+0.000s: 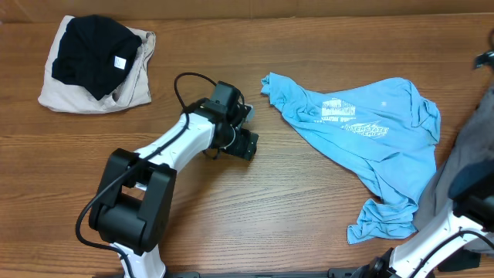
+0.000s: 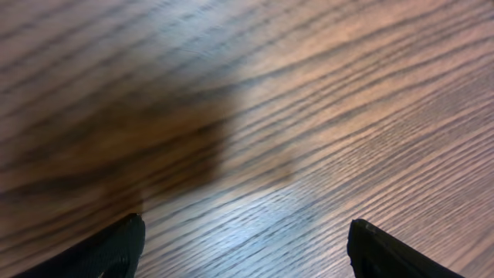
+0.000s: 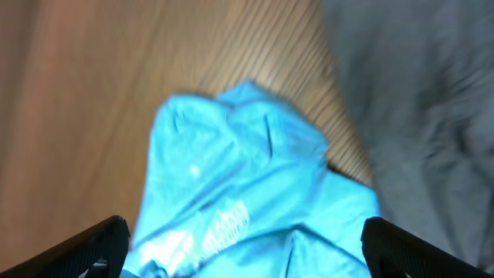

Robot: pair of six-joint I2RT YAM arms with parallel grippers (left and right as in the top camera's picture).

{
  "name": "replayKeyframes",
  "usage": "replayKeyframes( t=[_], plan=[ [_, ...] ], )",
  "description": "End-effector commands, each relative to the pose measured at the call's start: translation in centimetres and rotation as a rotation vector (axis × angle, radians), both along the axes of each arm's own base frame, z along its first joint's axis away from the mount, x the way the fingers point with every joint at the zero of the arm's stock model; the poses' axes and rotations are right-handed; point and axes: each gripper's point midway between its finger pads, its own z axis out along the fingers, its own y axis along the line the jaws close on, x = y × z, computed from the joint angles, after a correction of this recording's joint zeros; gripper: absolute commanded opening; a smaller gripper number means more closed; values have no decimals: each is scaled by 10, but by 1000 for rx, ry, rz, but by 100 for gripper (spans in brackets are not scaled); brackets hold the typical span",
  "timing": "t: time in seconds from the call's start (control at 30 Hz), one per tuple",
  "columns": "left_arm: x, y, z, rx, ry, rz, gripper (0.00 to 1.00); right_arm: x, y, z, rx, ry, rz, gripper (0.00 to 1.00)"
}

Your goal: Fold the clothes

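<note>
A sky-blue T-shirt (image 1: 370, 131) with white lettering lies crumpled on the right half of the wooden table. My left gripper (image 1: 247, 130) is just left of the shirt's nearest corner and not touching it. In the left wrist view its jaws (image 2: 245, 235) are open over bare wood. My right gripper (image 3: 247, 247) is open and empty above the blue shirt (image 3: 231, 170), with grey cloth (image 3: 417, 93) to its right. A black garment (image 1: 93, 50) lies on a beige one (image 1: 135, 89) at the far left. A grey garment (image 1: 471, 147) lies at the right edge.
The left arm's base (image 1: 174, 274) stands at the front left. The right arm (image 1: 436, 235) rises at the front right corner, partly over the grey cloth. Bare wood (image 1: 270, 208) lies between the two arms.
</note>
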Motion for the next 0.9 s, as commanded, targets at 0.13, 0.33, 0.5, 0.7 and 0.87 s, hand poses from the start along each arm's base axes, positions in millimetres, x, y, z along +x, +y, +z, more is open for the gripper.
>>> replayKeyframes(
  t=[0.13, 0.33, 0.5, 0.7, 0.87],
  plan=[
    [36, 10, 44, -49, -31, 33, 85, 9, 52, -54, 5, 116, 169, 100],
    [60, 20, 90, -56, -80, 48, 90, 15, 111, -117, 21, 184, 341, 99],
    [80, 45, 131, -65, -118, 113, 95, 12, 158, -162, 19, 208, 459, 99],
    [94, 85, 162, -64, -143, 205, 96, 9, 210, -199, 4, 194, 584, 98],
    [93, 117, 166, -48, -119, 257, 97, 5, 255, -216, -15, 173, 696, 97]
  ],
)
